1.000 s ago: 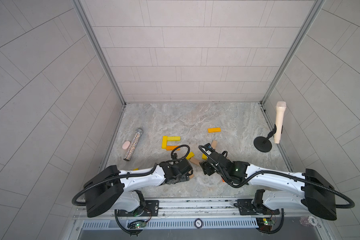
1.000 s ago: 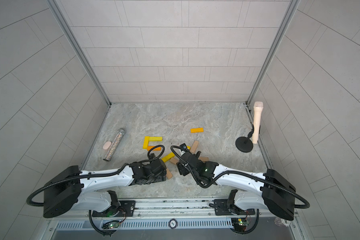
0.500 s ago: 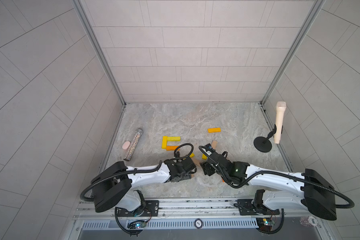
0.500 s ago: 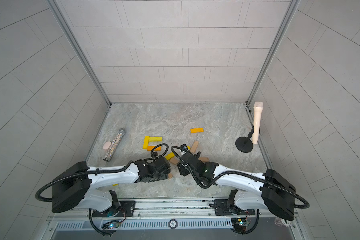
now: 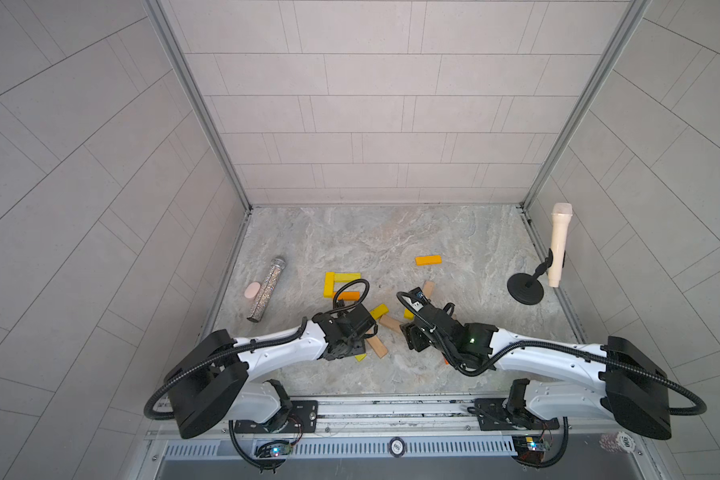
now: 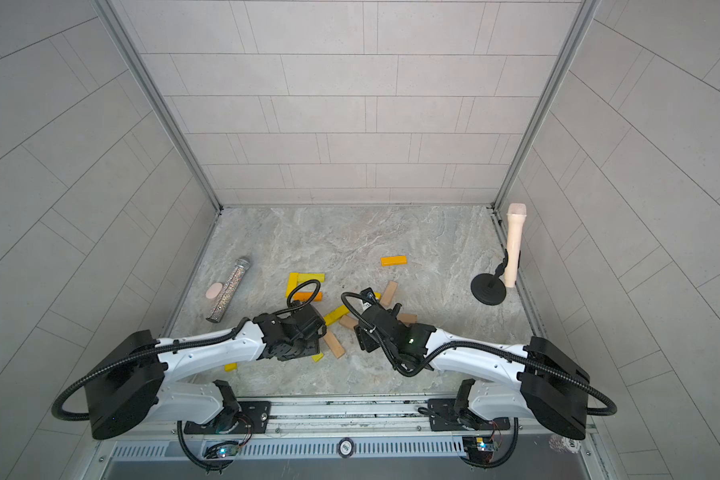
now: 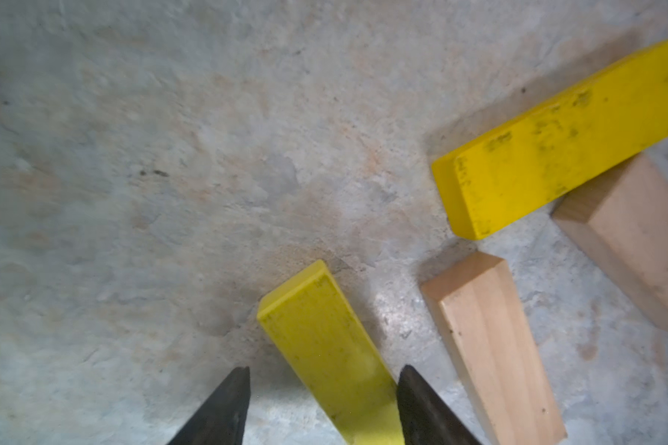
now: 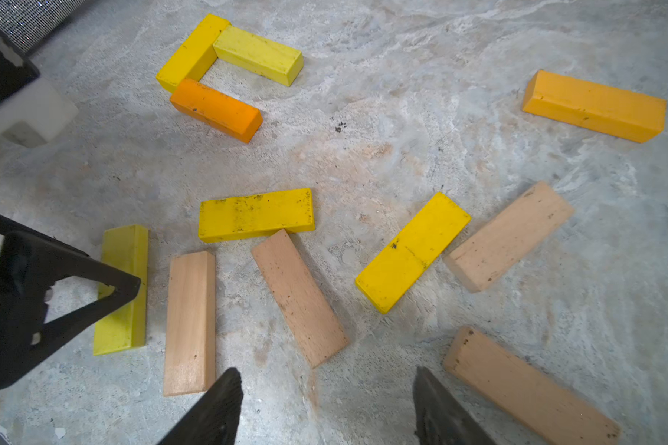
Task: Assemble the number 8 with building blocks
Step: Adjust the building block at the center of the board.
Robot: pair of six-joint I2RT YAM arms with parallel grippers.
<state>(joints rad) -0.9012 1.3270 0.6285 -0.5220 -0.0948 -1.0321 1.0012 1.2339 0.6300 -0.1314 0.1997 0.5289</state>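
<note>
Three building blocks form a C: two yellow and one orange, seen also in a top view. My left gripper is low over a yellow block standing on its long edge. Its jaws straddle the block; one fingertip touches it, a gap remains on the other side. My right gripper hangs open over bare floor, beside loose tan blocks and yellow blocks. A lone orange block lies farther back.
A glittery silver microphone and a pink oval lie at the left wall. A cream microphone leans on a black stand at the right wall. More tan blocks lie near my right gripper.
My left gripper has shifted slightly left over the yellow block and its jaws have narrowed around it. The right arm has hardly moved.
</note>
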